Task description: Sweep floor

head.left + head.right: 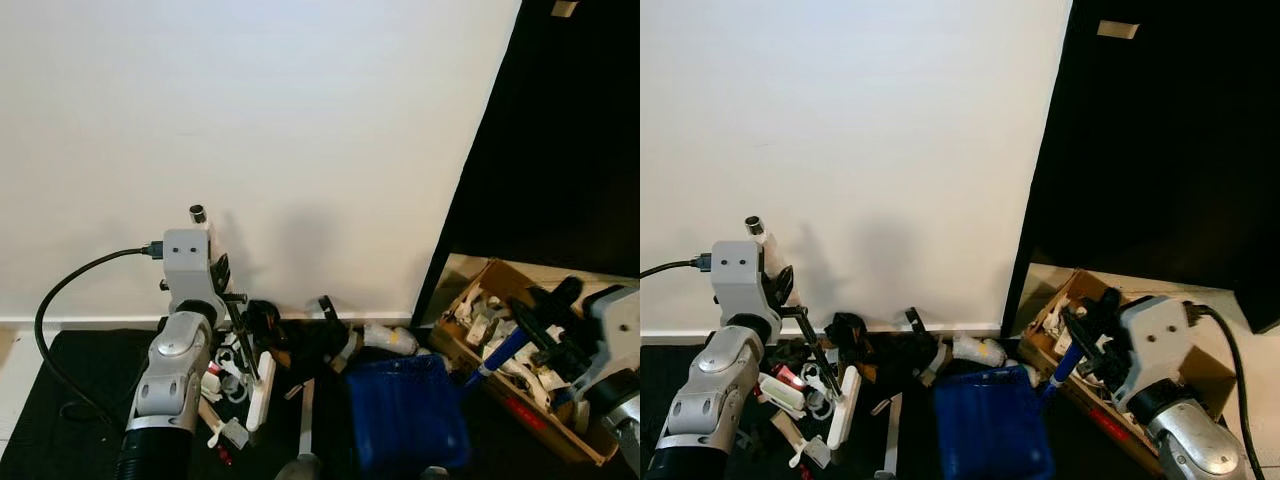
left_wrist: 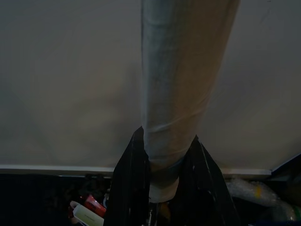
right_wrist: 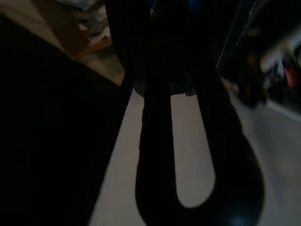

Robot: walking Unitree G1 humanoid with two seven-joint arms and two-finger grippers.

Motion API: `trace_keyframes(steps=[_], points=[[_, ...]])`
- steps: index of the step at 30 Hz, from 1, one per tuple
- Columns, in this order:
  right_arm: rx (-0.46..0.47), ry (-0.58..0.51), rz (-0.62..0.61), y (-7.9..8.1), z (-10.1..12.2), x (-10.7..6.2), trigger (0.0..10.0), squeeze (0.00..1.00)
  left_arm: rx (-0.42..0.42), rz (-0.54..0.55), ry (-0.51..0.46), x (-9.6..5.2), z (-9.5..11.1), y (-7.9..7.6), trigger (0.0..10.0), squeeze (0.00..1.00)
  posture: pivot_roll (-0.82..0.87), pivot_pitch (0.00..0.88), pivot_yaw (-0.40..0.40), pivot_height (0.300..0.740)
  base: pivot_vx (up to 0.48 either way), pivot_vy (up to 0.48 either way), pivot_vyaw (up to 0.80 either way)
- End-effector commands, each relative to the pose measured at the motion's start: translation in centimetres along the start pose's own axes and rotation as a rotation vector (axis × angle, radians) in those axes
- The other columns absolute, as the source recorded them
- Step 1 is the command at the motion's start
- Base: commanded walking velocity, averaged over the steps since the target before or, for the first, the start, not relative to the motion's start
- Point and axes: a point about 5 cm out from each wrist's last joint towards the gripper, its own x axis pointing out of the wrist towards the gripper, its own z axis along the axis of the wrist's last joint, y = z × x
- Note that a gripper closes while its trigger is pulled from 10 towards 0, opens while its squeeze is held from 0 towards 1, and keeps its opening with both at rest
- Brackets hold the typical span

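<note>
Left eye view: left gripper (image 1: pixel 228 290) and right gripper (image 1: pixel 545 320) flank a blue plastic dustpan (image 1: pixel 405 412) on dark floor.
Left wrist view: fingers (image 2: pixel 127 183) clamp a grey broom pole (image 2: pixel 181 89).
Right wrist view: fingers (image 3: pixel 129 47) grip a black looped handle (image 3: pixel 197 165).

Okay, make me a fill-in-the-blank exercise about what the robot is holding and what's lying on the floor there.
1. The left gripper is shut on a ______ pole.
2. The dustpan on the floor is ______ in colour.
3. The cardboard box of clutter sits on the robot's ______ side.
4. The right gripper is shut on a looped ______ handle.

Missing words: grey; blue; right; black
</note>
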Motion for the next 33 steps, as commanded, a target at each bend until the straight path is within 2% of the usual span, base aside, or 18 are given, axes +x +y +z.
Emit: trace_keyframes(steps=[1, 4, 6, 7, 9, 11, 14, 16, 17, 19, 20, 22, 23, 25, 30, 31, 33], points=[[-0.011, 0.031, 0.055, 0.2, 0.1, -0.8, 10.0, 0.00, 0.033, 0.016, 0.008, -0.1, -0.3, 0.5, 10.0, 0.00, 0.06, 0.268, 0.095, 0.740, 0.000, 0.000, 0.00], [-0.019, 0.055, 0.078, 0.1, 0.1, -1.3, 10.0, 0.00, 0.036, 0.018, 0.009, -0.1, -0.3, 0.7, 10.0, 0.00, 0.05, 0.268, 0.095, 0.740, 0.000, 0.000, 0.00], [-0.047, 0.106, 0.052, -0.8, -0.3, -2.6, 10.0, 0.00, 0.038, 0.022, 0.011, -0.1, -0.4, 0.8, 10.0, 0.00, 0.04, 0.270, 0.097, 0.740, 0.000, 0.000, 0.00], [-0.047, 0.106, 0.052, -0.8, -0.3, -2.6, 10.0, 0.00, 0.038, 0.022, 0.011, -0.1, -0.4, 0.8, 10.0, 0.00, 0.04, 0.270, 0.097, 0.740, 0.000, 0.000, 0.00], [-0.087, 0.125, -0.040, -1.9, -0.9, -3.1, 10.0, 0.00, 0.037, 0.022, 0.013, -0.1, -0.5, 0.8, 10.0, 0.00, 0.03, 0.271, 0.101, 0.740, 0.000, 0.000, 0.00], [-0.125, 0.123, -0.146, -2.4, -1.7, -2.6, 10.0, 0.00, 0.034, 0.011, 0.015, 0.1, -0.6, 0.4, 10.0, 0.00, 0.03, 0.270, 0.106, 0.740, 0.000, 0.000, 0.00], [-0.142, 0.126, -0.178, -2.4, -2.1, -2.3, 10.0, 0.00, 0.033, 0.007, 0.014, 0.1, -0.6, 0.2, 10.0, 0.00, 0.03, 0.270, 0.106, 0.740, 0.000, 0.000, 0.00], [-0.208, 0.142, -0.238, -2.3, -2.6, -1.5, 10.0, 0.00, 0.032, 0.000, 0.011, 0.3, -0.4, 0.0, 10.0, 0.00, 0.04, 0.269, 0.115, 0.740, 0.000, 0.000, 0.00], [-0.208, 0.142, -0.238, -2.3, -2.6, -1.5, 10.0, 0.00, 0.032, 0.000, 0.011, 0.3, -0.4, 0.0, 10.0, 0.00, 0.04, 0.269, 0.115, 0.740, 0.000, 0.000, 0.00], [-0.205, 0.158, -0.314, -1.6, -3.3, 0.1, 10.0, 0.00, 0.032, 0.002, 0.007, 0.4, -0.3, 0.1, 10.0, 0.00, 0.05, 0.267, 0.118, 0.740, 0.000, 0.000, 0.00], [-0.205, 0.158, -0.314, -1.6, -3.3, 0.1, 10.0, 0.00, 0.032, 0.002, 0.007, 0.4, -0.3, 0.1, 10.0, 0.00, 0.05, 0.267, 0.118, 0.740, 0.000, 0.000, 0.00], [-0.198, 0.162, -0.343, -1.4, -3.6, 0.7, 10.0, 0.00, 0.033, 0.003, 0.005, 0.4, -0.2, 0.2, 10.0, 0.00, 0.05, 0.267, 0.118, 0.740, 0.000, 0.000, 0.00], [-0.129, 0.159, -0.398, -0.9, -4.4, 1.8, 10.0, 0.00, 0.036, 0.009, 0.005, 0.3, -0.3, 0.3, 10.0, 0.00, 0.06, 0.265, 0.115, 0.740, 0.000, 0.000, 0.00], [-0.110, 0.158, -0.421, -0.8, -4.6, 2.2, 10.0, 0.00, 0.038, 0.012, 0.006, 0.2, -0.3, 0.4, 10.0, 0.00, 0.06, 0.265, 0.115, 0.740, 0.000, 0.000, 0.00], [-0.106, 0.149, -0.541, -0.7, -4.9, 4.1, 10.0, 0.00, 0.031, 0.022, 0.004, 0.0, -0.4, 0.5, 10.0, 0.00, 0.07, 0.266, 0.105, 0.740, 0.000, 0.000, 0.00], [-0.106, 0.149, -0.541, -0.7, -4.9, 4.1, 10.0, 0.00, 0.031, 0.022, 0.004, 0.0, -0.4, 0.5, 10.0, 0.00, 0.07, 0.266, 0.105, 0.740, 0.000, 0.000, 0.00], [-0.083, 0.119, -0.541, -0.1, -4.7, 5.2, 10.0, 0.00, 0.030, 0.025, 0.007, -0.1, -0.6, 0.5, 10.0, 0.00, 0.07, 0.268, 0.101, 0.740, 0.000, 0.000, 0.00]])
